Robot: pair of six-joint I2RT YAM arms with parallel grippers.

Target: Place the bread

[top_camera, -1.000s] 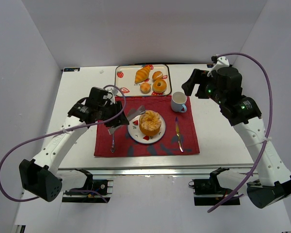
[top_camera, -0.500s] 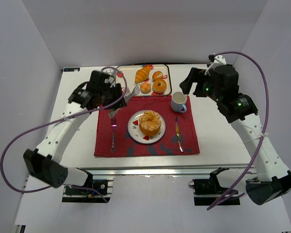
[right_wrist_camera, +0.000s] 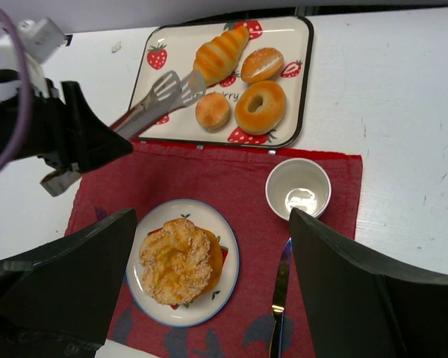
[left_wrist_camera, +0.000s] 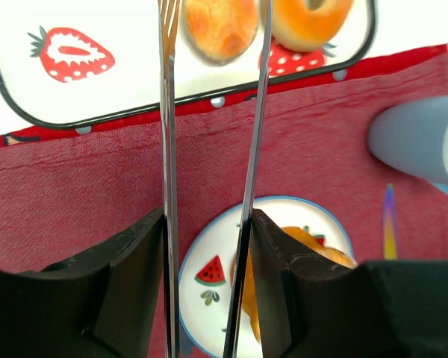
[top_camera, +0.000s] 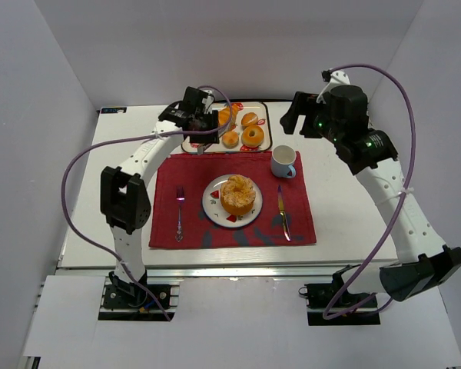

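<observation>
The ring-shaped loaf of bread [top_camera: 238, 194] [right_wrist_camera: 177, 259] lies on the white plate [top_camera: 211, 206] [right_wrist_camera: 228, 287] on the red placemat. The small round bun [top_camera: 230, 139] [right_wrist_camera: 212, 111] [left_wrist_camera: 220, 28] sits on the strawberry tray [top_camera: 188, 123] [right_wrist_camera: 308, 74]. My left gripper [top_camera: 198, 127] [left_wrist_camera: 207, 224] is shut on metal tongs [right_wrist_camera: 160, 97] [left_wrist_camera: 169, 149]. The tong tips hover over the tray just left of the bun, with nothing in them. My right gripper [top_camera: 300, 123] [right_wrist_camera: 213, 216] hangs high above the placemat, open and empty.
On the tray also lie a croissant [top_camera: 226, 118] [right_wrist_camera: 220, 54], a glazed donut [top_camera: 252, 136] [right_wrist_camera: 260, 107] and an oval roll [top_camera: 250, 119] [right_wrist_camera: 262, 64]. A white cup [top_camera: 283, 161] [right_wrist_camera: 299, 188], a knife [top_camera: 282, 213] [right_wrist_camera: 278, 298] and a fork [top_camera: 179, 211] rest on the placemat [top_camera: 300, 223].
My left arm has swung from beside the plate back to the tray, carrying the tongs. My right arm has moved a little toward the far side of the table. The loaf stays on the plate.
</observation>
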